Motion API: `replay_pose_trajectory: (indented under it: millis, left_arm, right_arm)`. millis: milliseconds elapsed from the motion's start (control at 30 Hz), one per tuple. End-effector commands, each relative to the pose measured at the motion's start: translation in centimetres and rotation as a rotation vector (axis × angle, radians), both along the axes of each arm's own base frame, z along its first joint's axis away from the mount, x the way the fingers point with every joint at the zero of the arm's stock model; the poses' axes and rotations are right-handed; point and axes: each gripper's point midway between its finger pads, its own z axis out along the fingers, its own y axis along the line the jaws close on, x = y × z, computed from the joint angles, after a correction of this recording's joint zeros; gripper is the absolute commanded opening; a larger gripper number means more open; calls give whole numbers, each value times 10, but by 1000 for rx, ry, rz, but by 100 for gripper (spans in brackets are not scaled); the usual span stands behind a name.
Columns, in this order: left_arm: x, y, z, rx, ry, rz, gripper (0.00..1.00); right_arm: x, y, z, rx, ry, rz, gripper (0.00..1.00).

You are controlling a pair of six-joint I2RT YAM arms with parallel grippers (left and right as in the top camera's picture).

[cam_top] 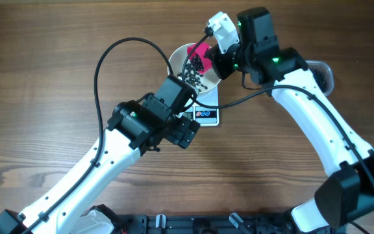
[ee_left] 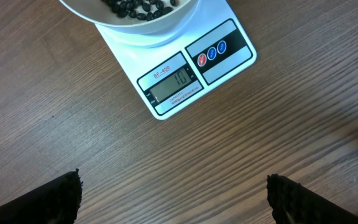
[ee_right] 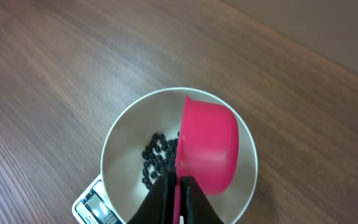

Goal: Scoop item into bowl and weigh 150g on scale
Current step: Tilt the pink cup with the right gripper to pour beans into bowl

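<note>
One round plain white bowl [cam_top: 173, 60] sits on top of one small flat white rectangular digital kitchen scale [ee_left: 166, 87], which lies on the brown wood-grain table [cam_top: 44, 97]. The scale's front edge carries one grey LCD display [ee_left: 173, 83] and three small round buttons [ee_left: 211, 53], one red and two blue. The digits on the display are too faint to read with certainty.

The item, many tiny black round beads [ee_right: 154, 158], lies loose on the floor of the bowl in one thin scattered patch. They are too many and too small to count singly, and they cover only part of the bottom.

One small pink plastic scoop cup [ee_right: 207, 149] hangs over the bowl, tipped on its side with its mouth turned towards the beads. The right gripper [ee_right: 178, 193] is clenched on the scoop's handle, its two fingers pressed together around it.

The left gripper [ee_left: 176, 196] is released: its two black fingertips [ee_left: 61, 193] stand wide apart over bare table, near the scale's front edge, touching nothing.

Behind the right arm, part of one clear plastic tub [cam_top: 323, 70] shows at the table's right side.
</note>
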Motion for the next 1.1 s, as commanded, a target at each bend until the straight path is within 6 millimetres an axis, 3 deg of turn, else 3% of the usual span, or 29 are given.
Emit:
replay_pose_trajectory:
  millis: [0,133,633,767,833,933,1000,1067]
  left_arm:
    - [0,3,-3,16,1,-8,100]
    - [0,3,-3,16,1,-8,100]
    - [0,3,-3,16,1,-8,100]
    - [0,3,-3,16,1,-8,100]
    - [0,3,-3,16,1,-8,100]
    - [0,3,-3,16,1,-8,100]
    - [0,3,-3,16,1,-8,100]
    - [0,3,-3,16,1,-8,100]
  right_arm:
    - [1,-2,34,23,-84,-15,4]
    - [3,-7,33,3,-91,-36,4]
    - [-7,-5,24,-131,-163,141,4]
    - [-2,-8,27,-125,-172,100,4]
    - [-12,1,26,-145,-202,231,4]
    - [0,-6,31,-118,-188,109,4]
    - [-14,3,26,-149,-215,267,4]
    - [-3,-4,29,-135,-200,154,4]
